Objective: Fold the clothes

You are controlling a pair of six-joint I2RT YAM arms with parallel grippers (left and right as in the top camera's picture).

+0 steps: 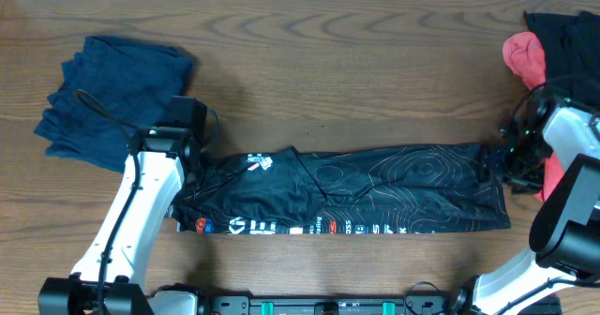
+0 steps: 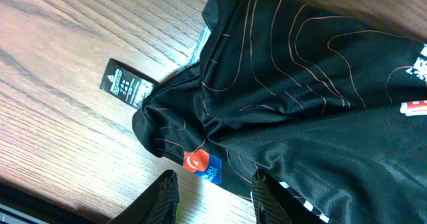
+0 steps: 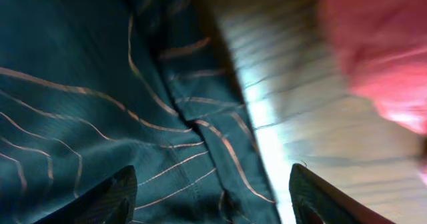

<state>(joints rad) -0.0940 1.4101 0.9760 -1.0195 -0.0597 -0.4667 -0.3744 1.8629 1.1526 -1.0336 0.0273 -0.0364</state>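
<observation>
A black jersey with thin orange contour lines and a row of logos lies as a long folded strip across the table. My left gripper is at its left end. In the left wrist view the gripper is open, well above bare wood and the jersey's edge, holding nothing. My right gripper is at the strip's right end. In the right wrist view it stands wide open over the jersey's hem, gripping nothing.
A crumpled navy garment lies at the back left. A coral-red piece and a black one are heaped at the back right, and more coral cloth lies by the right arm. A black hang tag rests on the wood.
</observation>
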